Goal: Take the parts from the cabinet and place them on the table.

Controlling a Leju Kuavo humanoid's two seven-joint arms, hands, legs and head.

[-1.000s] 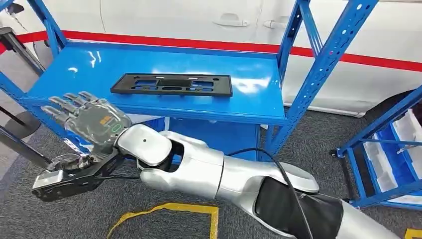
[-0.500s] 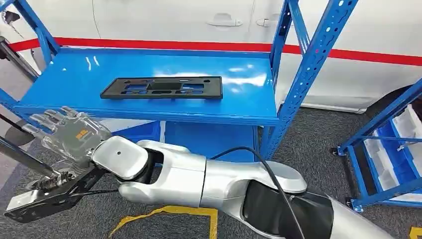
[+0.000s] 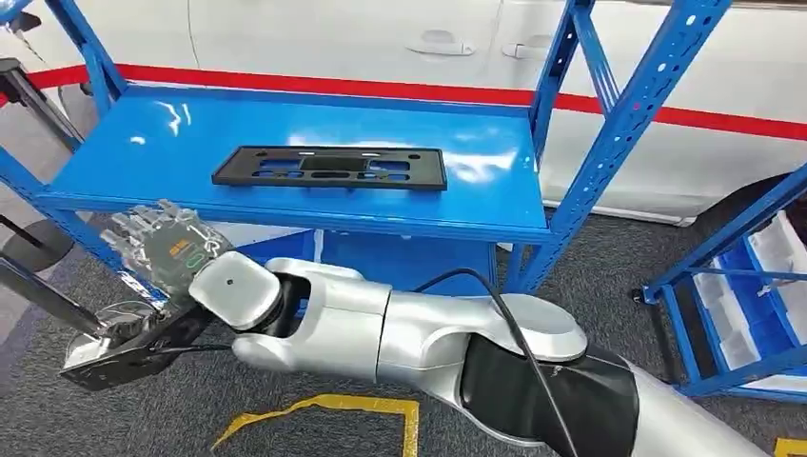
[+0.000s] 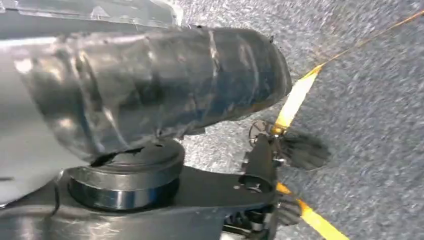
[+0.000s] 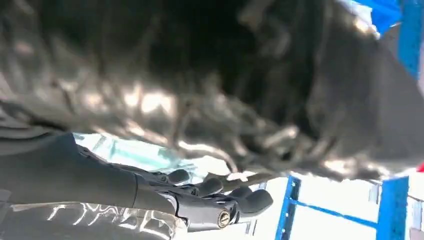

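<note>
Grey carpet floor [image 3: 590, 276] w/ yellow tape [image 3: 324, 405] at bottom, white car w/ red stripe [image 3: 381, 38] across top.

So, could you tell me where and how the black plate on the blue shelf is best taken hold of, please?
Probably by its near long edge, coming from the shelf's open front. The black plate lies flat and long across the blue shelf, so no end stands up to pinch. It is thin and has cutouts: fingers over the near rim, thumb under, may work. The right hand hangs open, below the shelf's front edge.
</note>
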